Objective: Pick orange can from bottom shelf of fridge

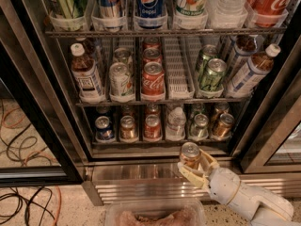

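The tall steel drinks fridge (141, 185) stands open; its dark wire bottom shelf (160, 142) shows five cans (152, 126) and one clear bottle (176, 122) in front; the white robot gripper (195, 165) is just below, outside, fingers squeezed on one small orange metal can (190, 153); picking looks done; only carrying away is left.

End effector (194, 165) low-right around orange can (190, 152)
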`<state>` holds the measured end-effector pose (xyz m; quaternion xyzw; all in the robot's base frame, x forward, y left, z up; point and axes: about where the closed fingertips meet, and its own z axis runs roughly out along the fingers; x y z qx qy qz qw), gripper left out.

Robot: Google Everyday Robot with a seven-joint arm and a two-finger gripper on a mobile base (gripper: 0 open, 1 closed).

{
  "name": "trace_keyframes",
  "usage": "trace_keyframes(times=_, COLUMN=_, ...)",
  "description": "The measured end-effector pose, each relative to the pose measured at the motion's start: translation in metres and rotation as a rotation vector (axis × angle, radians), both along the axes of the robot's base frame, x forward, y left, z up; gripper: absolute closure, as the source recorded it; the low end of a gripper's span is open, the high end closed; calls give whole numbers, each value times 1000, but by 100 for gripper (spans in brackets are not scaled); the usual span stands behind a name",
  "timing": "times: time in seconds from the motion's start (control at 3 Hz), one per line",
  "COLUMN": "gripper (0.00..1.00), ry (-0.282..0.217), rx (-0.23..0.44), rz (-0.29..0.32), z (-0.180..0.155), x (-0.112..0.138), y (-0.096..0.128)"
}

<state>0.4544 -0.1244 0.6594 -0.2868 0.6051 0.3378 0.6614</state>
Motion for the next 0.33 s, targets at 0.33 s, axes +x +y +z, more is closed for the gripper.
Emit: trace_keyframes(times=0.33, gripper=100, ry=0, rx=0, rz=0, z=0, x=0, y=0)
